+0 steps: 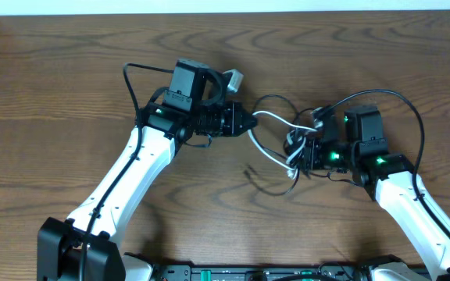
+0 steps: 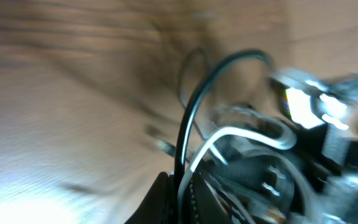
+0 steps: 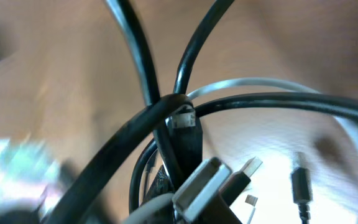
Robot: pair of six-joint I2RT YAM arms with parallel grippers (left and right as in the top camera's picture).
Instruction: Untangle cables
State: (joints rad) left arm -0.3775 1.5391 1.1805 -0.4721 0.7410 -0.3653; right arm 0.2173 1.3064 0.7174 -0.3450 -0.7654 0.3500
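Observation:
The cables (image 1: 276,119) are a white cord and a few thin black cords, stretched and looped between my two grippers at mid-table. My left gripper (image 1: 246,123) is shut on one black and one white cord; in the left wrist view both cords (image 2: 194,134) rise from between the fingers (image 2: 180,198). My right gripper (image 1: 298,151) is shut on the bundled end. In the right wrist view, crossed black cords (image 3: 166,106) and USB plugs (image 3: 213,180) hide its fingers. A loose small plug (image 1: 251,172) hangs above the table, also in the right wrist view (image 3: 301,185).
Thick black arm wires (image 1: 135,78) (image 1: 415,117) arch over the left arm and the right arm. The wooden table's far edge (image 1: 225,11) runs along the top. The two grippers are close together, about a hand's width apart.

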